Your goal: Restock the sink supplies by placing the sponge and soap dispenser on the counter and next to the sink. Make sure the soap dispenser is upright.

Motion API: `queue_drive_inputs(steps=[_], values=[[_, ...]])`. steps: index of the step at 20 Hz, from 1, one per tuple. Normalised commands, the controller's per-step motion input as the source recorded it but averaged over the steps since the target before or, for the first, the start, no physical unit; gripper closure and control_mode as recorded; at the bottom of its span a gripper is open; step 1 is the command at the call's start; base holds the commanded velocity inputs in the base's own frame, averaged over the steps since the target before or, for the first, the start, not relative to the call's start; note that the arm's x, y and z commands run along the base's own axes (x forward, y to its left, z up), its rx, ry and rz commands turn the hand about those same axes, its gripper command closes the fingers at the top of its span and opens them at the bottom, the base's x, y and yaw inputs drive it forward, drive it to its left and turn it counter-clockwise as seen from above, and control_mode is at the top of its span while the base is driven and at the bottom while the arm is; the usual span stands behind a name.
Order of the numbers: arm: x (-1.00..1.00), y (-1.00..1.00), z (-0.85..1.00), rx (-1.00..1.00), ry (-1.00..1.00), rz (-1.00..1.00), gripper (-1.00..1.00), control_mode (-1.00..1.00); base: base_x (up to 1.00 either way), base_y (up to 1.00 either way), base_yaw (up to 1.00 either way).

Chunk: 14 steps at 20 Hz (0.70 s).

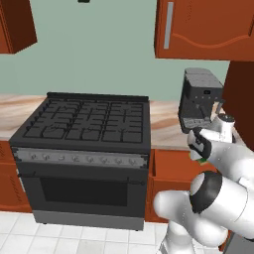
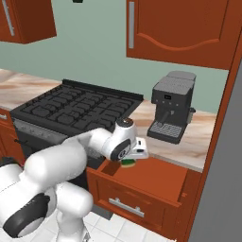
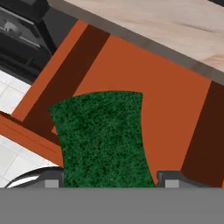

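Observation:
The green-topped sponge (image 3: 103, 135) spans the gap between my two finger tips, and my gripper (image 3: 109, 179) is shut on it. It hangs over the open wooden drawer (image 3: 175, 109) just below the counter's (image 3: 175, 26) edge. From the right base, the sponge (image 2: 128, 164) shows green over yellow under the gripper (image 2: 130, 159), at the drawer's (image 2: 156, 182) left rear corner. From the left base, a sliver of the sponge (image 1: 201, 161) peeks out below the gripper (image 1: 198, 158). The soap dispenser and the sink are out of view.
A dark coffee machine (image 2: 172, 106) stands on the counter (image 2: 203, 137) right behind the drawer. The black stove (image 2: 75, 106) lies to the left. Wall cabinets (image 2: 184, 28) hang above. A tall wooden panel (image 2: 208, 156) closes the right side.

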Motion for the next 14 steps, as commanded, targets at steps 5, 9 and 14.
queue_drive_inputs(steps=[5,9,14], values=[[-0.36,0.06,1.00,0.00,0.00,0.00,1.00,-1.00,0.00,0.00,0.00],[-0.07,0.44,0.92,0.00,0.01,0.00,1.00,-1.00,0.00,0.00,0.00],[0.00,0.85,0.54,0.00,0.06,0.01,1.00,-1.00,0.00,0.00,0.00]])
